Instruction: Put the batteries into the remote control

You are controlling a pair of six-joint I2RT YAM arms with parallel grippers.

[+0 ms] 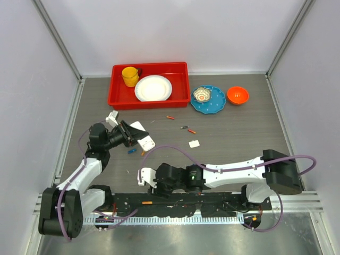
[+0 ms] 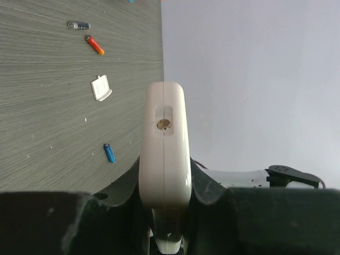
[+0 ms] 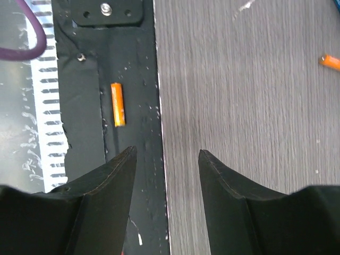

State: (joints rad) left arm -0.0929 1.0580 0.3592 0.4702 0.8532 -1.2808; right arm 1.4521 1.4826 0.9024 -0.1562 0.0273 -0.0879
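Observation:
My left gripper (image 2: pixel 164 212) is shut on the white remote control (image 2: pixel 164 143), held edge-on and off the table; in the top view the remote control (image 1: pixel 142 136) sits at the left gripper (image 1: pixel 130 136). Loose batteries lie on the table: a blue one (image 2: pixel 109 153), a red-orange one (image 2: pixel 94 45) and a dark one (image 2: pixel 78 25). My right gripper (image 3: pixel 166 154) is open and holds nothing. It hangs over the table's near edge. An orange battery (image 3: pixel 117 104) lies on the black rail just ahead of it, and another orange battery (image 3: pixel 330 62) lies further out on the table.
A small white cover piece (image 1: pixel 194 143) lies mid-table. At the back stand a red tray (image 1: pixel 119 101) with a yellow mug (image 1: pixel 129 76) and a white plate (image 1: pixel 153 88), a blue plate (image 1: pixel 213 106) carrying a small bowl, and an orange bowl (image 1: pixel 237 95).

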